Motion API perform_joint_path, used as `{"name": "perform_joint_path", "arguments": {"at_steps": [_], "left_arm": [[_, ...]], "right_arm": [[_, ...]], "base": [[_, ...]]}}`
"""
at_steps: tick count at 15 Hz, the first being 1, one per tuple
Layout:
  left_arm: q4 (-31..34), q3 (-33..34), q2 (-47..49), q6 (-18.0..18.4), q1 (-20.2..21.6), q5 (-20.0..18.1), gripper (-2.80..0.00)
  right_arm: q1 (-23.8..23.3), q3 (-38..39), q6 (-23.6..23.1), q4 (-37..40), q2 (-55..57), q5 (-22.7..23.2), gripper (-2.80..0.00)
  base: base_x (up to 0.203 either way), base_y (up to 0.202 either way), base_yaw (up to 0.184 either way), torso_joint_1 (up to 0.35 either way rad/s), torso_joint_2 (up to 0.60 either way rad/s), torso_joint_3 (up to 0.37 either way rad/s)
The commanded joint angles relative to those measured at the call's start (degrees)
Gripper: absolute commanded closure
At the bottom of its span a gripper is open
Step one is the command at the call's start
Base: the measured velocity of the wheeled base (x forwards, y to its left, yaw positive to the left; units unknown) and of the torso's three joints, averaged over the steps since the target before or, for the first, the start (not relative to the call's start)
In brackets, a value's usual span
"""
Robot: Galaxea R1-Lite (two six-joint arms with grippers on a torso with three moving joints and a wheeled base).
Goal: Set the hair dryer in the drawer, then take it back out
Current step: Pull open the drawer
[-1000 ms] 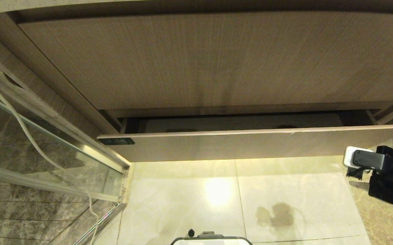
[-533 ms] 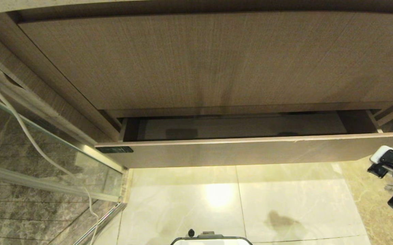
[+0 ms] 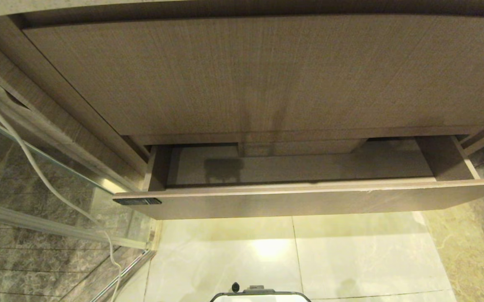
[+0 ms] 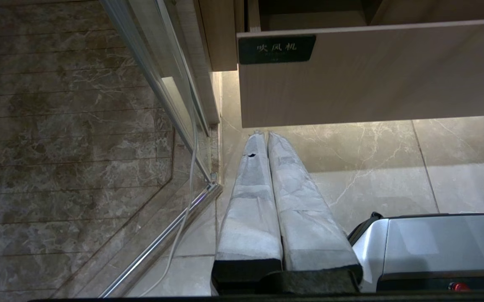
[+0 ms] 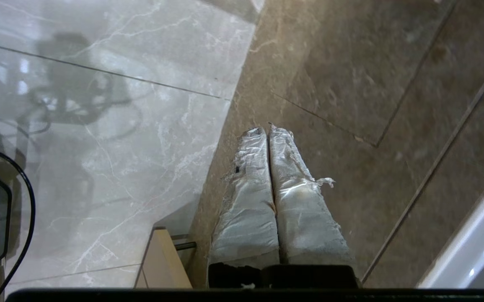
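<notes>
Head view: drawer (image 3: 292,197) now sits way further out vs a sec ago, inside looks bare. Right gripper (image 5: 268,132) has left that view, fingers pressed shut on nothing, aimed at floor. Left gripper (image 4: 265,136) parked near drawer's left end, also closed. Hair dryer nowhere in sight, so prob fetching it comes next.
</notes>
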Motion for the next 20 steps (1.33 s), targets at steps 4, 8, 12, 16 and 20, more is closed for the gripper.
{"name": "perform_joint_path", "arguments": {"at_steps": [4,8,12,16,20], "left_arm": [[0.0,0.1,0.0,0.0,0.0,0.0,0.0],[0.0,0.0,0.0,0.0,0.0,0.0,0.0],[0.0,0.1,0.0,0.0,0.0,0.0,0.0],[0.0,0.0,0.0,0.0,0.0,0.0,0.0],[0.0,0.1,0.0,0.0,0.0,0.0,0.0]], "right_arm": [[-1.2,2.4,2.0,1.4,-8.1,-0.1,0.0],[-1.2,2.9,6.3,4.7,-11.7,0.0,0.0],[-1.6,3.3,10.7,8.5,-18.3,0.0,0.0],[-2.6,10.3,15.4,4.1,-29.9,0.1,0.0],[-2.2,19.7,29.0,-2.0,-39.2,2.0,0.0]], "base": [[0.0,0.0,0.0,0.0,0.0,0.0],[0.0,0.0,0.0,0.0,0.0,0.0],[0.0,0.0,0.0,0.0,0.0,0.0],[0.0,0.0,0.0,0.0,0.0,0.0],[0.0,0.0,0.0,0.0,0.0,0.0]]}}
